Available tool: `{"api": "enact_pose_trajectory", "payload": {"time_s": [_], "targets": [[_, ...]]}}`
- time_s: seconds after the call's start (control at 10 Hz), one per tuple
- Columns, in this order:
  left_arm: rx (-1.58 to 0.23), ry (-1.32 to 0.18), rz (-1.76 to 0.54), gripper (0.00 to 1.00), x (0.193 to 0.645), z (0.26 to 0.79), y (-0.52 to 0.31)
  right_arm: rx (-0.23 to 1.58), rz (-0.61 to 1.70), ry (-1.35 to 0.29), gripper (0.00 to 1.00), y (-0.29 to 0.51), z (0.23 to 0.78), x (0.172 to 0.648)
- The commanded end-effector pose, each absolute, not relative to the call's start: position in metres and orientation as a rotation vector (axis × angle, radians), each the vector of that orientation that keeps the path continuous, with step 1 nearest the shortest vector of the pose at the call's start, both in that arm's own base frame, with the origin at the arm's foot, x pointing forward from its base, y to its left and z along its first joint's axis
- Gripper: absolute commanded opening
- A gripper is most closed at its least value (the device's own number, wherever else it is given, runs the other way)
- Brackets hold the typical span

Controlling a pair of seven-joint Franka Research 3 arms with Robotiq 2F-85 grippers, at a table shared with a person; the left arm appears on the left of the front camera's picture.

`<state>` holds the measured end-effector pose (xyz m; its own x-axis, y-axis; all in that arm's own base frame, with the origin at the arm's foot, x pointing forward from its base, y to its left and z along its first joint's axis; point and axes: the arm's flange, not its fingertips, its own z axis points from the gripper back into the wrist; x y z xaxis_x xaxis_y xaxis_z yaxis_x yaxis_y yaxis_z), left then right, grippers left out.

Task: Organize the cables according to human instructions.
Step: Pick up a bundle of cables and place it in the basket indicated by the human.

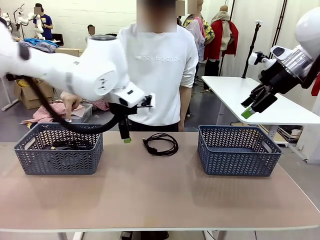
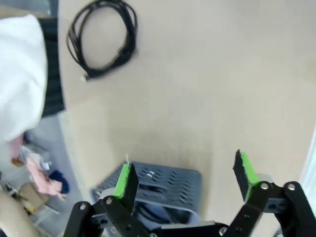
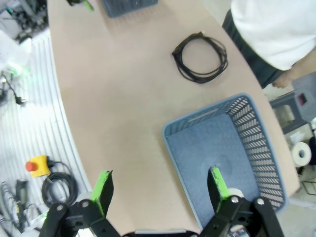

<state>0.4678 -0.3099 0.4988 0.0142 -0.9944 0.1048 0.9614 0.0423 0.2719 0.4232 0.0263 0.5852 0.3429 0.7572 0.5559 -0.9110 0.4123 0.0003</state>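
Observation:
One black coiled cable (image 1: pixel 160 144) lies on the table near the far edge, in front of the person; it also shows in the left wrist view (image 2: pixel 102 39) and the right wrist view (image 3: pixel 201 58). Another dark coil (image 1: pixel 69 144) rests inside the left basket (image 1: pixel 59 162). My left gripper (image 1: pixel 125 134) hangs open and empty above the table, between the left basket and the loose cable. My right gripper (image 1: pixel 251 107) is held high at the right, open and empty, above the right basket (image 3: pixel 223 153).
The right basket (image 1: pixel 239 150) holds nothing that I can see. The person in a white top stands at the far edge, one hand (image 1: pixel 70 104) behind the left basket. A second white table (image 1: pixel 250 95) stands behind on the right. Below the table edge sit a red button box (image 3: pixel 37 166) and a cable coil (image 3: pixel 59 187).

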Motion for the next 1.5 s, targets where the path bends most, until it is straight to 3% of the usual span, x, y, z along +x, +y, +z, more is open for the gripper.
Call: {"api": "enact_pose_trajectory", "payload": {"time_s": [0.0,0.2,0.6,1.4], "targets": [[0.230,-0.251,-1.690,1.00,0.510,0.498,-0.335,0.333,1.110,-0.522,1.00,0.026,0.588,0.424],[0.305,-0.190,-1.842,1.00,0.551,0.481,-0.360,0.333,1.110,-0.522,1.00,0.026,0.588,0.424],[0.250,-0.143,-1.997,1.00,0.601,0.452,-0.381,0.333,1.110,-0.522,1.00,0.026,0.588,0.424],[0.254,-0.170,-1.973,1.00,0.596,0.445,-0.386,0.333,1.110,-0.522,1.00,0.026,0.588,0.424]]}}
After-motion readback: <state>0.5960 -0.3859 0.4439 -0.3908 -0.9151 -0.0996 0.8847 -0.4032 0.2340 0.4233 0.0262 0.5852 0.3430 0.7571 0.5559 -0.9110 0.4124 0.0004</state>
